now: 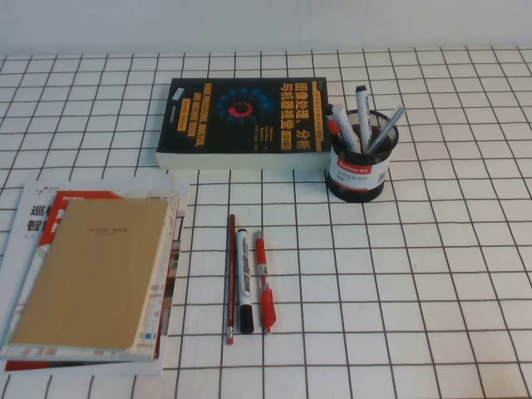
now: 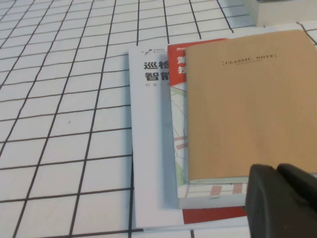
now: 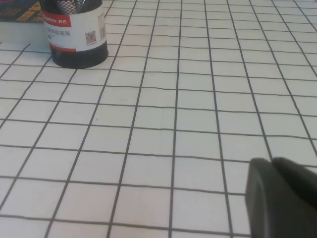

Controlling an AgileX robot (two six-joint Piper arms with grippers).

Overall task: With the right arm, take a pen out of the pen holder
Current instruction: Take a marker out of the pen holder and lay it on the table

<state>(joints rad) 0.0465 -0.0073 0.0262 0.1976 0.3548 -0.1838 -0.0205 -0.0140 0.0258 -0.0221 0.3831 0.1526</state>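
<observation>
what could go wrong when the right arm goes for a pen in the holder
The right gripper, shut and low over the table short of the pen holder, could knock it over if it arrives unopened. The pens lean close together, so pulling one may drag another. The left gripper sits by the notebook.

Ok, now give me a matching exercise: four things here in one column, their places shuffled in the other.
Things: 1 pen holder; 2 tan notebook; 3 left gripper; 4 right gripper.
Places: A over the checked table, short of the holder; B right of the dark book; C atop the booklet stack; D by that stack's edge.
Pairs: 1-B; 2-C; 3-D; 4-A.
</observation>
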